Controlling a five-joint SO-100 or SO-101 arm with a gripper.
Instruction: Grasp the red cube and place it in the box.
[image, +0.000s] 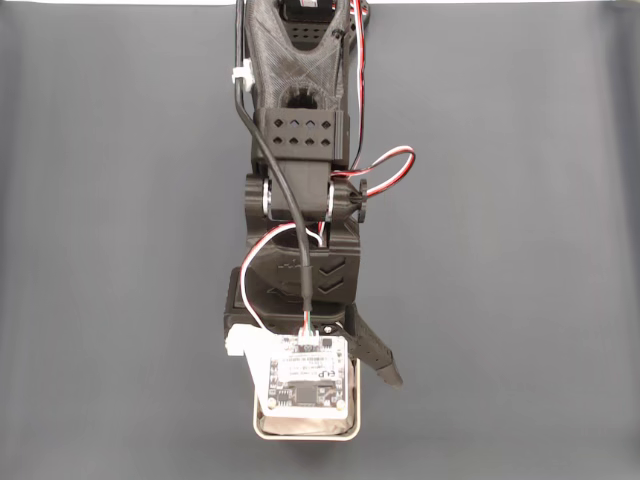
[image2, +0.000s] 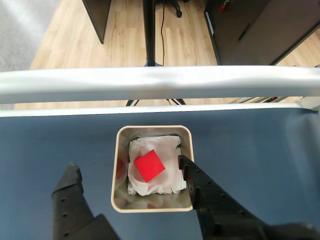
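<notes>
Centre of the wrist view: red cube (image2: 149, 166) lies on the box (image2: 116, 165) lining, gripper (image2: 127, 167) spread apart, empty. I judge it light, rigid, matte; opposite flat faces suit regrasping.

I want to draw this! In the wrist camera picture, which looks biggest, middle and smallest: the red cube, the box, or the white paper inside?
1. The box, biggest.
2. The white paper lining.
3. The red cube, smallest.

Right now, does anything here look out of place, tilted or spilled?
Nothing stands out. The red cube lies on the white lining inside the box, turned slightly askew, and the open gripper hangs above.
</notes>
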